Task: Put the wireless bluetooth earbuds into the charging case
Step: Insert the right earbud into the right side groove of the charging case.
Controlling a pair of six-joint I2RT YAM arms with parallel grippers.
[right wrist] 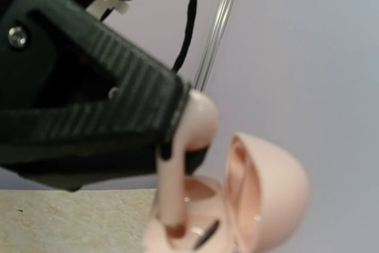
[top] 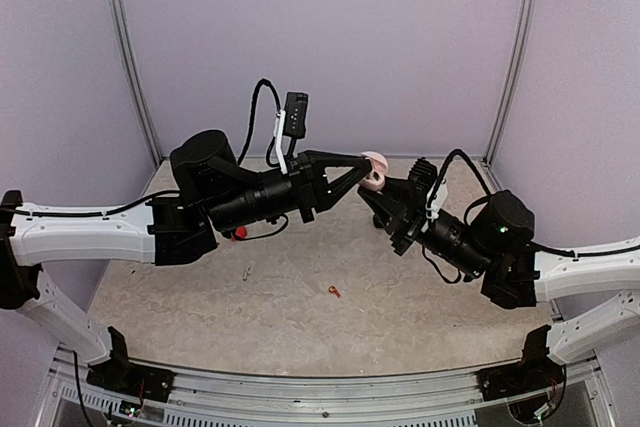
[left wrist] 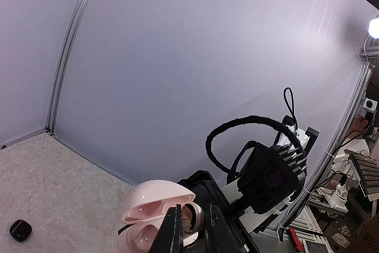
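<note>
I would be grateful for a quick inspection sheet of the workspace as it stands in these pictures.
Surface: speckled beige table.
Job's things: open pink charging case held in the air; pink earbud, stem tip in the case's base.
Clutter: small orange item and pale item loose on the table; red item partly under the left arm; small black item; none identifiable.
Grippers: left gripper shut on the earbud; right gripper shut on the case.
Cables: black cable loops at both wrists, apart from the case.
Surroundings: plain pale walls, metal frame posts.
</note>
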